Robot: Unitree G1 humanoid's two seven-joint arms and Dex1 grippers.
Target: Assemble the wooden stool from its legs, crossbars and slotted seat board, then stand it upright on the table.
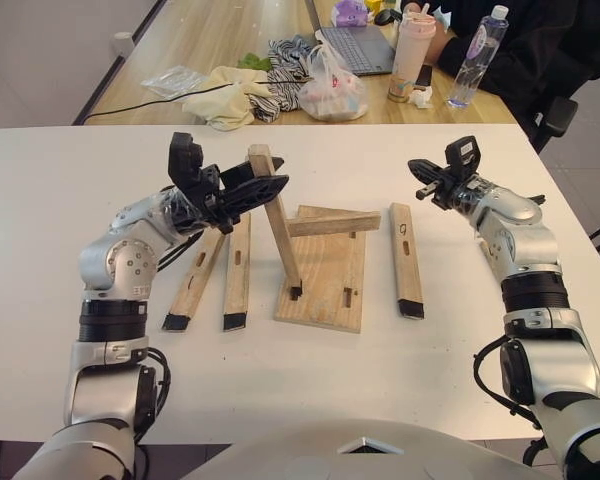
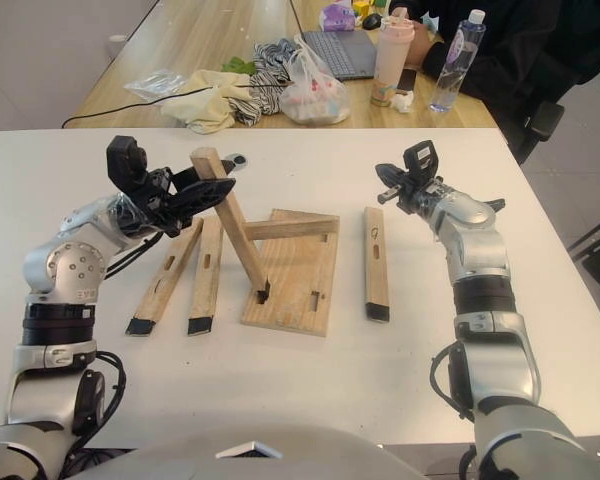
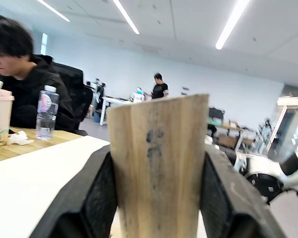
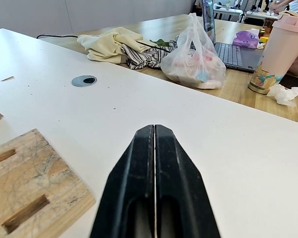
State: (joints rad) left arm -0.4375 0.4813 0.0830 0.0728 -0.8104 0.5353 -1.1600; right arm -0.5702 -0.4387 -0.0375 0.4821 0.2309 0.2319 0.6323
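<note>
The slotted seat board lies flat in the middle of the white table. A wooden leg stands tilted with its dark foot in a slot of the board, and my left gripper is shut on its upper end. A crossbar juts from the leg, in the air above the board. Two more legs lie side by side left of the board; another leg lies to its right. My right gripper hovers shut and empty above the table beyond that leg.
A round grommet sits in the table's far part. On the wooden desk behind are a plastic bag, cloths, a laptop, a pink cup and a water bottle.
</note>
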